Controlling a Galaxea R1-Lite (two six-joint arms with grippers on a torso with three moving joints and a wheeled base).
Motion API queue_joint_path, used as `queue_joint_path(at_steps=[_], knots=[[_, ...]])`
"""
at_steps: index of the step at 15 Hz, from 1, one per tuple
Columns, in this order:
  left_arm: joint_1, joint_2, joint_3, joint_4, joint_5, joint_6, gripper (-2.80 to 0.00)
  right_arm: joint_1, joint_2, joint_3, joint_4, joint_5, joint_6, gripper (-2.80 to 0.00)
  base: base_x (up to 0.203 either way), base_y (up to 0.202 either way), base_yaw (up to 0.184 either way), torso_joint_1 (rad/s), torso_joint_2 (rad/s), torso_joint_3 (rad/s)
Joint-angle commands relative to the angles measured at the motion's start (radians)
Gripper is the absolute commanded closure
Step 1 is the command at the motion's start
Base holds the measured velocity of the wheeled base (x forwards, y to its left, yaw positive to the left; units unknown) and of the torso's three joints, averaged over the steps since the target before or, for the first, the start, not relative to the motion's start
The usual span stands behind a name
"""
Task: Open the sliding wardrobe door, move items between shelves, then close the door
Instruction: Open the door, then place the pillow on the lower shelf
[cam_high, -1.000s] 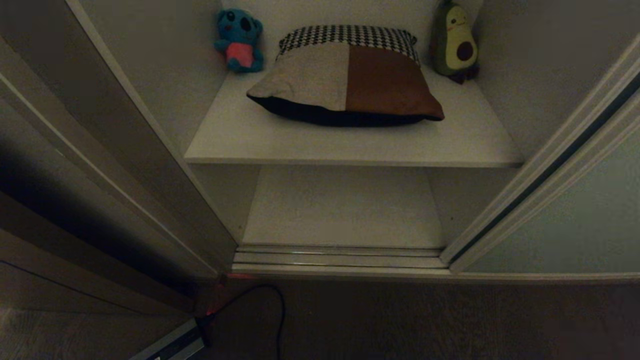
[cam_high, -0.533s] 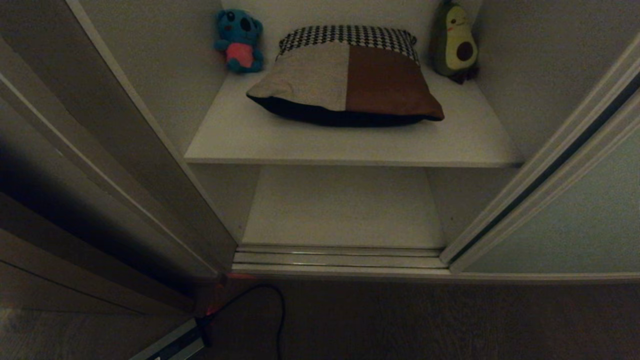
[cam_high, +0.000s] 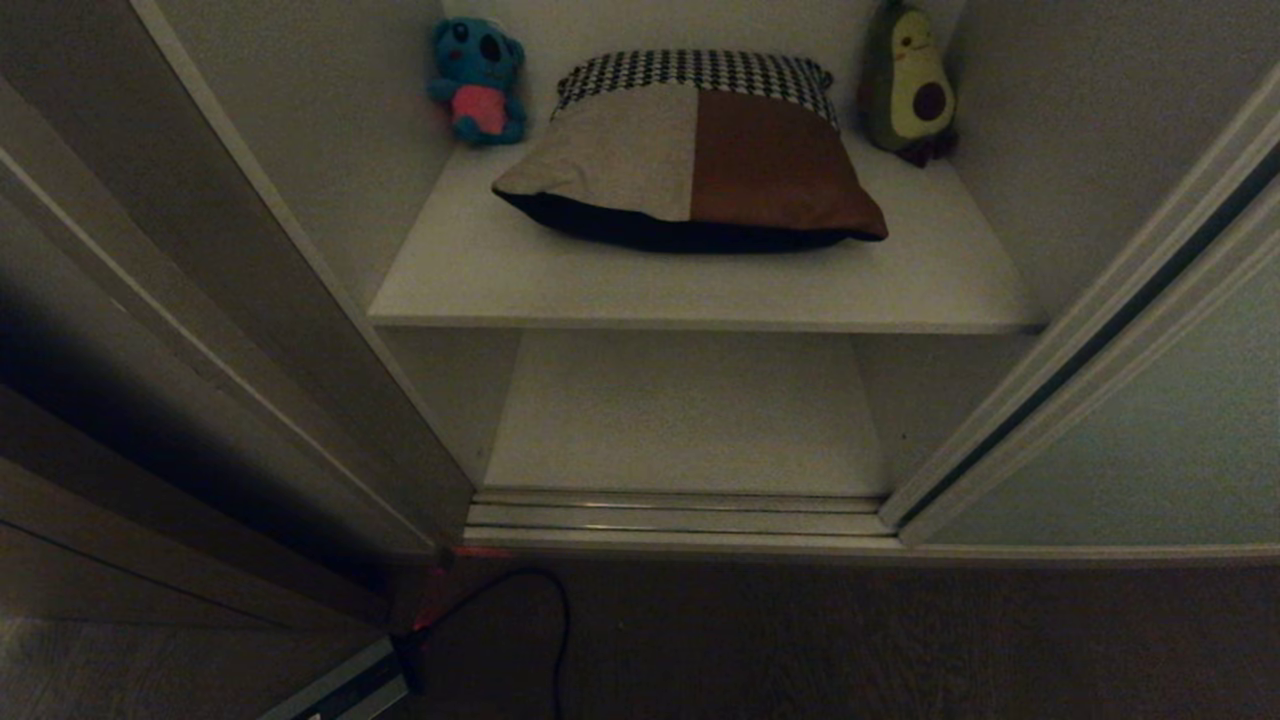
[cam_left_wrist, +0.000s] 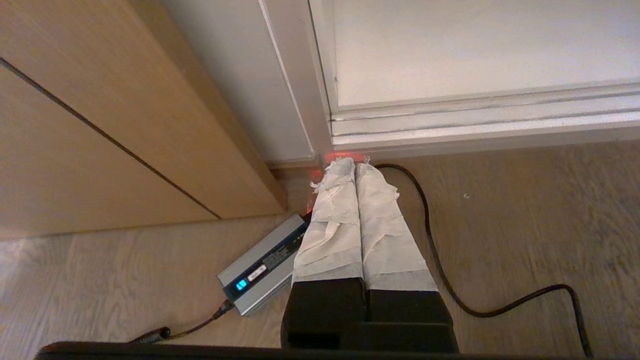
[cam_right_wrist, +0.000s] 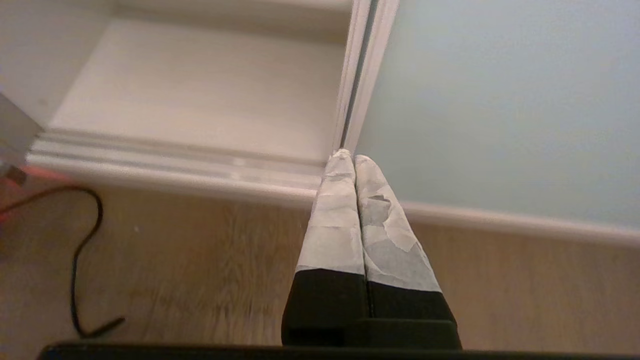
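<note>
The wardrobe stands open. A cream-and-brown cushion (cam_high: 690, 160) lies on the upper shelf (cam_high: 600, 285), with a houndstooth strip at its rear and black under its front edge; I cannot tell whether it is one cushion or two stacked. Nothing lies on the lower shelf (cam_high: 690, 420). The pale grey-green sliding wardrobe door (cam_high: 1150, 440) is slid to the right. Neither arm shows in the head view. My right gripper (cam_right_wrist: 348, 156) is shut and empty, low over the floor, pointing at the door's (cam_right_wrist: 500, 100) frame edge. My left gripper (cam_left_wrist: 354, 162) is shut and empty near the wardrobe's left corner.
A blue plush (cam_high: 478, 80) and an avocado plush (cam_high: 910, 85) sit at the upper shelf's back corners. The ribbed floor track (cam_high: 680, 515) runs along the opening. A grey power brick (cam_left_wrist: 260, 267) and its black cable (cam_left_wrist: 440, 260) lie on the wood floor beside brown panelling (cam_left_wrist: 100, 125).
</note>
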Motion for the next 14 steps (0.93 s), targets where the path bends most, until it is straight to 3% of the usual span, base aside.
queue_joint_path(at_steps=[1, 7, 9, 14], knots=[[0.0, 0.003, 0.0, -0.004, -0.001, 0.002, 0.0, -0.002, 0.131, -0.084, 0.002, 0.007, -0.003, 0.0, 0.0, 0.0, 0.0, 0.0, 0.0, 0.0], [0.0, 0.003, -0.008, -0.003, -0.003, 0.0, 0.0, 0.0, 0.347, -0.342, 0.089, 0.206, 0.015, 0.0, 0.0, 0.0, 0.0, 0.0, 0.0, 0.0], [0.0, 0.052, -0.118, 0.003, -0.006, 0.0, 0.0, 0.0, 0.375, -0.373, 0.146, 0.284, 0.022, 0.0, 0.0, 0.0, 0.0, 0.0, 0.0, 0.0], [0.005, 0.429, -0.455, -0.017, -0.1, -0.004, 0.0, 0.002, 0.446, -0.427, 0.14, 0.29, 0.025, 0.0, 0.0, 0.0, 0.0, 0.0, 0.0, 0.0]])
